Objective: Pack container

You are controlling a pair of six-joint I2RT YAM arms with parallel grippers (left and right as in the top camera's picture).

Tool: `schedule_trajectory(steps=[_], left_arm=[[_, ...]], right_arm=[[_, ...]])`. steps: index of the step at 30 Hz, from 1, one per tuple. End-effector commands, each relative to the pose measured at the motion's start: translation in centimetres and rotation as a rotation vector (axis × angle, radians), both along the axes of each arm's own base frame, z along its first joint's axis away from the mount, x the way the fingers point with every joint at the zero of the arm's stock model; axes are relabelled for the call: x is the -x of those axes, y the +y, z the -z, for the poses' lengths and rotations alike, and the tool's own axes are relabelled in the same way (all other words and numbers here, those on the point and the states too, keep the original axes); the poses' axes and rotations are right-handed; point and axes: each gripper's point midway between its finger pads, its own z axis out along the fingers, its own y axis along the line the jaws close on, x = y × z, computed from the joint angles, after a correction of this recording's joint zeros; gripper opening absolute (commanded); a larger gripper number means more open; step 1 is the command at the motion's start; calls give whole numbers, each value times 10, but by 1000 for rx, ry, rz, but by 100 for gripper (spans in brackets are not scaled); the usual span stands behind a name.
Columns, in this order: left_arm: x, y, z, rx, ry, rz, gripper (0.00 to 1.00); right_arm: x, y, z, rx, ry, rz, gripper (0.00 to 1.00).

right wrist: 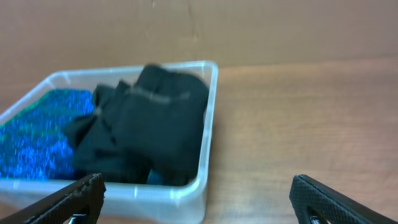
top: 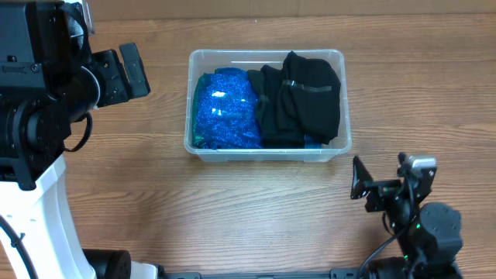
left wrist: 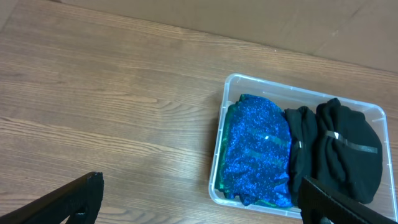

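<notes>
The clear container (top: pixel 267 54) stands on the wooden table at the centre back. Inside it a sparkly blue cloth (top: pixel 225 108) fills the left half and a black garment (top: pixel 302 97) fills the right half. The container also shows in the left wrist view (left wrist: pixel 298 93) and the right wrist view (right wrist: pixel 208 118). My left gripper (top: pixel 130 71) is open and empty, raised to the left of the container. My right gripper (top: pixel 359 180) is open and empty, low at the front right, just off the container's front right corner.
The wooden table (top: pixel 139 178) extends around the container. A brown tiled floor shows beyond the back edge of the table.
</notes>
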Motion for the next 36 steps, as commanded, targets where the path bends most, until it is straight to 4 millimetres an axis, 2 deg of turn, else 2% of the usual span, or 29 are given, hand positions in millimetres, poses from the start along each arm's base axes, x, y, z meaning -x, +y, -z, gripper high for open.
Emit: schedule_trajectory(steps=[1,10,17,20,24,27,36], left_arm=[[-1,1,0,-23,-2,15,100],[-1,1,0,-23,-3,15,100],[-1,1,0,-23,-2,15,100],[-1,1,0,-23,-3,15,100],[-1,1,0,-23,-3,15,100],[-1,1,0,-23,-3,15,100],[-1,1,0,-23,-3,15,100]], right_arm=[[6,2,12,-42,-22,-5,100],[22,-3,30,-37,-44,9,100],[18,-2,56,-30,10,9,100],[16,-2,77,-26,56,8,100],[16,12,103,-46,108,-64,100],[15,13,108,-47,116,-70,100],[15,13,109,-47,116,-70,100]])
